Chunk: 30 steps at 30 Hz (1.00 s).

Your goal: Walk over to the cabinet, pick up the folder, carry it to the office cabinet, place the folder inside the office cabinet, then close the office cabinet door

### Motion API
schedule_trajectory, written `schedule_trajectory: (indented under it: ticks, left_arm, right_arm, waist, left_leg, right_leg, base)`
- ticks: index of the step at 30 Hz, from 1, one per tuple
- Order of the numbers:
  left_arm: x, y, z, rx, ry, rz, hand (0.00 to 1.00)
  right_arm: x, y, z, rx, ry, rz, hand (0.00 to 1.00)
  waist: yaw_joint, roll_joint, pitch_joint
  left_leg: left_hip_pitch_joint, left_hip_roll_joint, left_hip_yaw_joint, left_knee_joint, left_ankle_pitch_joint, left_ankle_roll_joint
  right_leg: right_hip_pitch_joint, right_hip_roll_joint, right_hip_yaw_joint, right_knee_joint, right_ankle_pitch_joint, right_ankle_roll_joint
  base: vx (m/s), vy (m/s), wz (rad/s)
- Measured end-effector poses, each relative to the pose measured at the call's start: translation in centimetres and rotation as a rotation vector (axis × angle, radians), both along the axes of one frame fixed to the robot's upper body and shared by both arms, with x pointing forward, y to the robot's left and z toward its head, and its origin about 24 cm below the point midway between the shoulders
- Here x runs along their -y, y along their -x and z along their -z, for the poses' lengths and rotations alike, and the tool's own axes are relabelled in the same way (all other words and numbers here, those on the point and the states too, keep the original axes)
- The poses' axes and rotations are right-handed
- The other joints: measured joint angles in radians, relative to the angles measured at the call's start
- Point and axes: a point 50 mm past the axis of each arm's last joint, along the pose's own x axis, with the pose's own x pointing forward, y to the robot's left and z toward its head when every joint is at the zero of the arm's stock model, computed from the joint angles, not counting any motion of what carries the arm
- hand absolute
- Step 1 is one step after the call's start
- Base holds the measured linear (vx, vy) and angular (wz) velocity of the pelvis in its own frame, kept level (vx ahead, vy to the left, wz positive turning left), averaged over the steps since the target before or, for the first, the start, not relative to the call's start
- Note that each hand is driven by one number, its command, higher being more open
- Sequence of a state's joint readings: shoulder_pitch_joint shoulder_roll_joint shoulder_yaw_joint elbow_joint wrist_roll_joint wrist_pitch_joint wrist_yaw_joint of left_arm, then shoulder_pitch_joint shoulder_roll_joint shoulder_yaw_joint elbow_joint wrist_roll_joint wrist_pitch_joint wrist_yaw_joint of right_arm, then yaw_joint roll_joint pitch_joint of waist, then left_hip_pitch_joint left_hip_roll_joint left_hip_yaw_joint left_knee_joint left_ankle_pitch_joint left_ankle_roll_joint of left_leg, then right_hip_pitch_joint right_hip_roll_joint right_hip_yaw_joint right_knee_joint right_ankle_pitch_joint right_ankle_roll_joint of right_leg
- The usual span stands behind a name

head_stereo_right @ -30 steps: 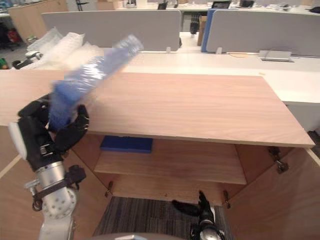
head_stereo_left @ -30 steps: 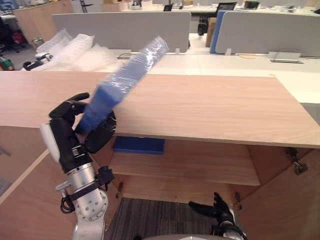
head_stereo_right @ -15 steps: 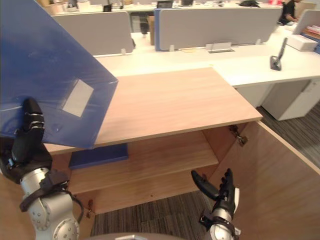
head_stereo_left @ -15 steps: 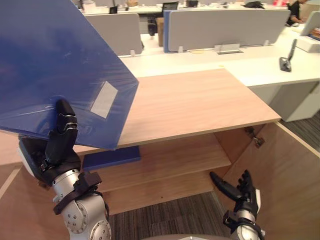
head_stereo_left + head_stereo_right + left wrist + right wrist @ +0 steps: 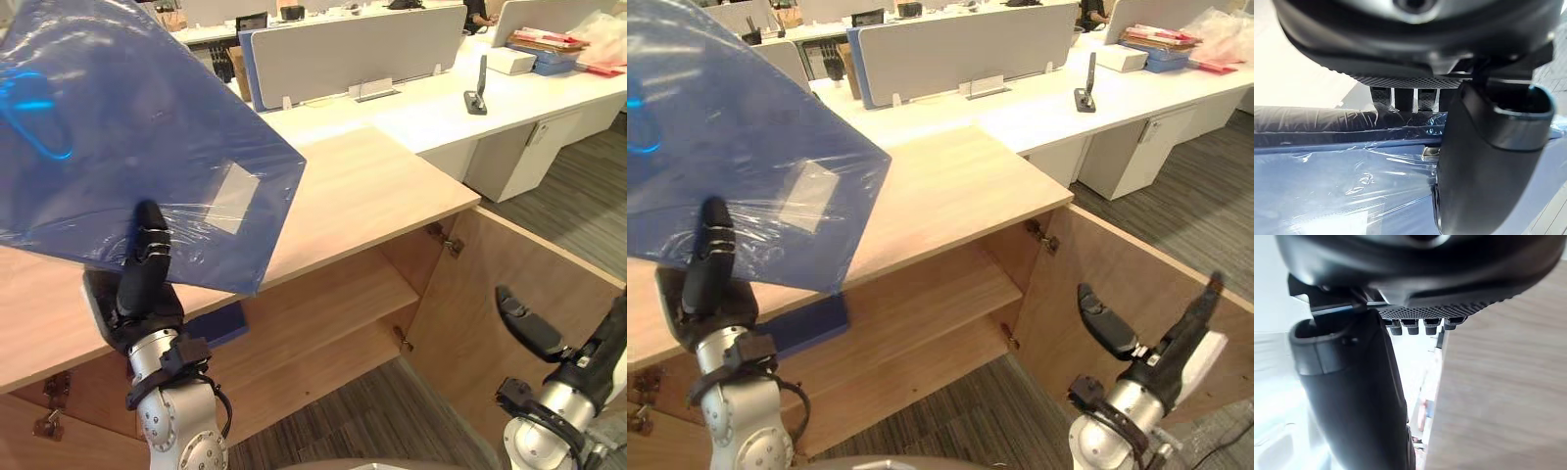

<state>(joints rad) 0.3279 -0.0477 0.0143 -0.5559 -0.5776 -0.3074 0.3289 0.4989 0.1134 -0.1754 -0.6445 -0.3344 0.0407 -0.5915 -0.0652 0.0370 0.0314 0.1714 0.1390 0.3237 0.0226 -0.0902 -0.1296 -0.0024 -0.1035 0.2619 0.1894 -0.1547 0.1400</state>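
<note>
Left hand (image 5: 142, 294) is closed on the blue folder (image 5: 127, 147), with the thumb pressed on one side and the fingers on the other. By this pinch at its low edge the folder is held up high above the cabinet top (image 5: 382, 186), likely so it can be carried clear of the wood. The right hand (image 5: 1112, 333) is being raised, empty, fingers straight, near the open door (image 5: 500, 264). Inside, one flat blue thing (image 5: 798, 328) is laid on the shelf (image 5: 333, 299).

open door (image 5: 514, 269) at right, shelf (image 5: 328, 299) free beside blue item (image 5: 217, 325)
</note>
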Motion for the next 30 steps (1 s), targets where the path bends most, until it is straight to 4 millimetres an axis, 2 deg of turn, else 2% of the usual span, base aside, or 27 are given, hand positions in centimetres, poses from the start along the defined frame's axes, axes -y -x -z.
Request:
schedule_trajectory:
  ticks: [2,3,4,7,10,11,15,18,24,29,30]
  left_arm:
    - [0.7,-0.8,0.9,-0.037,-0.025,0.071,0.00]
    - [1.1,-1.6,1.4,-0.052,-0.069,0.139,0.00]
    - [1.2,-1.8,1.4,-0.053,-0.083,0.156,0.00]
    - [1.2,-3.6,1.1,-0.034,-0.249,0.298,0.00]
    - [1.3,-5.1,0.3,0.000,-0.380,0.405,0.00]
    - [1.5,-5.3,-0.1,0.018,-0.426,0.441,0.00]
    - [2.2,-5.7,-0.9,0.060,-0.570,0.541,0.00]
    - [2.5,-5.7,-1.0,0.069,-0.623,0.600,0.00]
    - [2.4,-5.6,-0.9,0.074,-0.602,0.658,0.00]
    - [2.2,-5.6,-0.7,0.087,-0.526,0.711,0.00]
    - [2.2,-5.6,-0.6,0.085,-0.527,0.716,0.00]
  right_arm:
    - [-0.3,-1.2,-2.5,0.105,0.114,-0.028,1.00]
    - [-0.6,-2.6,-4.3,0.221,0.142,-0.074,1.00]
    - [-0.7,-2.9,-4.6,0.248,0.140,-0.094,1.00]
    - [-1.5,-5.3,-7.6,0.451,0.139,-0.382,1.00]
    - [-2.7,-7.8,-8.7,0.501,0.103,-0.734,1.00]
    - [-3.2,-8.7,-8.8,0.486,0.077,-0.868,1.00]
    - [-4.4,-11.1,-7.9,0.339,0.030,-1.193,1.00]
    - [-4.3,-12.1,-7.0,0.235,-0.059,-1.352,1.00]
    - [-2.6,-13.5,-6.0,0.098,-0.195,-1.449,1.00]
    - [-2.3,-13.5,-4.5,-0.055,-0.305,-1.531,1.00]
    - [-2.2,-13.5,-4.4,-0.071,-0.316,-1.535,0.00]
  waist:
    - [-0.001,0.005,-0.003]
    - [-0.001,0.006,-0.004]
    - [-0.001,0.006,-0.004]
    - [0.001,0.004,-0.003]
    - [0.002,-0.002,-0.005]
    - [0.005,-0.004,-0.004]
    - [0.011,-0.009,-0.007]
    - [0.017,-0.016,-0.007]
    - [0.032,-0.030,-0.010]
    - [0.031,-0.049,-0.010]
    - [0.031,-0.051,-0.010]
  left_leg:
    - [0.000,0.000,0.002,0.003,0.000,0.000]
    - [-0.003,0.000,0.003,0.007,0.000,0.000]
    - [-0.004,0.000,0.003,0.009,0.000,0.000]
    - [-0.016,-0.001,0.012,0.017,0.004,0.005]
    - [-0.018,-0.001,0.015,0.018,0.009,0.009]
    - [-0.020,-0.002,0.014,0.017,0.011,0.010]
    - [-0.031,-0.002,0.002,0.013,0.020,0.013]
    - [-0.034,-0.003,-0.008,-0.002,0.034,0.014]
    - [-0.034,-0.005,-0.010,-0.028,0.056,0.016]
    - [-0.034,-0.007,-0.009,-0.061,0.082,0.017]
    - [-0.034,-0.008,-0.009,-0.068,0.087,0.017]
  right_leg:
    - [-0.001,0.001,0.006,0.000,0.003,0.005]
    - [-0.003,0.002,0.012,-0.002,0.009,0.009]
    - [-0.004,0.002,0.013,-0.003,0.011,0.010]
    - [-0.013,0.002,0.024,-0.011,0.031,0.016]
    - [-0.010,0.001,0.027,-0.022,0.046,0.021]
    - [-0.010,0.000,0.027,-0.030,0.053,0.022]
    - [-0.010,-0.002,0.019,-0.038,0.064,0.026]
    - [-0.011,-0.002,0.012,-0.043,0.074,0.028]
    - [-0.012,-0.002,0.009,-0.061,0.097,0.027]
    - [-0.014,-0.001,0.009,-0.079,0.110,0.018]
    - [-0.015,-0.001,0.009,-0.080,0.111,0.018]
  base:
    - [-0.06,0.004,-0.07]
    - [-0.06,0.004,-0.07]
    - [-0.07,0.006,-0.10]
    - [-0.06,0.009,-0.10]
    - [-0.05,0.010,-0.04]
    - [-0.04,0.006,0.00]
    - [-0.03,0.001,0.07]
    - [-0.03,0.001,0.12]
    - [-0.04,0.005,0.01]
    - [-0.06,0.002,0.00]
    - [-0.09,0.008,0.02]
